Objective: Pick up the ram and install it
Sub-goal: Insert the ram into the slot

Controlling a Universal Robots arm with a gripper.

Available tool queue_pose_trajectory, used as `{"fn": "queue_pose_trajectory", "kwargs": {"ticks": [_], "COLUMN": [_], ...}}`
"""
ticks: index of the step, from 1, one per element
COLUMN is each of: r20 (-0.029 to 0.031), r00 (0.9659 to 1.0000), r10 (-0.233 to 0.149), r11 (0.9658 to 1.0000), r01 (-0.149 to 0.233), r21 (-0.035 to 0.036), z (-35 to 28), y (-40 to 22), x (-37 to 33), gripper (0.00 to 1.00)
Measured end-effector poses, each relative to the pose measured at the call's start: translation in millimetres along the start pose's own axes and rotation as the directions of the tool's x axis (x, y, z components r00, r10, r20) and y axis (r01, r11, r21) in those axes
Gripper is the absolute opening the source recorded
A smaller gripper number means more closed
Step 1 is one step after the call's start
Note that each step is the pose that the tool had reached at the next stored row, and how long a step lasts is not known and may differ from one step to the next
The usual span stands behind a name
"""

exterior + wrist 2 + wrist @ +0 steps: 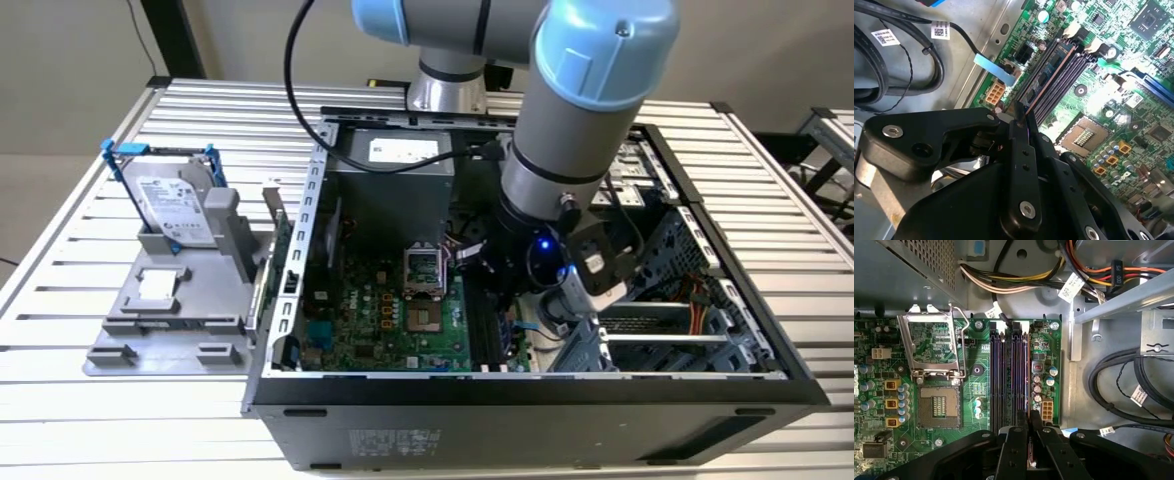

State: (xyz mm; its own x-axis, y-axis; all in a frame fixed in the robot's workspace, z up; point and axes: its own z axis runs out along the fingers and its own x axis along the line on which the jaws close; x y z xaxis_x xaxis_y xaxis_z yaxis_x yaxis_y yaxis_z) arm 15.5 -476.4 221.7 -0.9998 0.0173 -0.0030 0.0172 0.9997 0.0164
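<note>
Overhead, the exterior view shows an open computer case [534,385] lying on a slatted metal surface [134,420]. A grey and light-blue robot arm [574,130] reaches down into the case, ending just beside the green motherboard [387,320], on the side toward the exterior view's right. On a grey stand [167,320] outside the case, toward the exterior view's left, a silver hard drive [174,210] sits in a blue bracket. The jaws themselves are hidden by the arm's wrist in this view.

Next, the second wrist view looks along the black gripper [1021,117]. Its jaws are drawn narrow and appear to pinch the near end of the ram [1046,82], a thin dark stick seen edge-on with a coppery line along it. The ram's long axis runs straight away from the jaws, parallel to the long memory slots [1066,75] and directly over or in the outermost one; I cannot tell whether it is seated. White slot latches [1089,45] stand at the far end.

Finally, the first wrist view looks straight down on the board. The gripper [1029,427] sits at the near end of the memory slots [1009,375], its jaws nearly together over the slot nearest the small capacitors [1038,385]. The ram [1027,375] shows as a thin dark line there. An empty processor socket [939,405] lies beside the slots.
</note>
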Motion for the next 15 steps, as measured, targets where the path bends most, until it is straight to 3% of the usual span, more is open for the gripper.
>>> {"fn": "queue_pose_trajectory", "kwargs": {"ticks": [15], "r20": [-0.001], "r00": [1.0], "r10": [0.0], "r11": [1.0], "r01": [0.0], "r21": [0.0001], "z": [5.1], "y": [0.1], "x": [-0.6], "gripper": [0.0]}}
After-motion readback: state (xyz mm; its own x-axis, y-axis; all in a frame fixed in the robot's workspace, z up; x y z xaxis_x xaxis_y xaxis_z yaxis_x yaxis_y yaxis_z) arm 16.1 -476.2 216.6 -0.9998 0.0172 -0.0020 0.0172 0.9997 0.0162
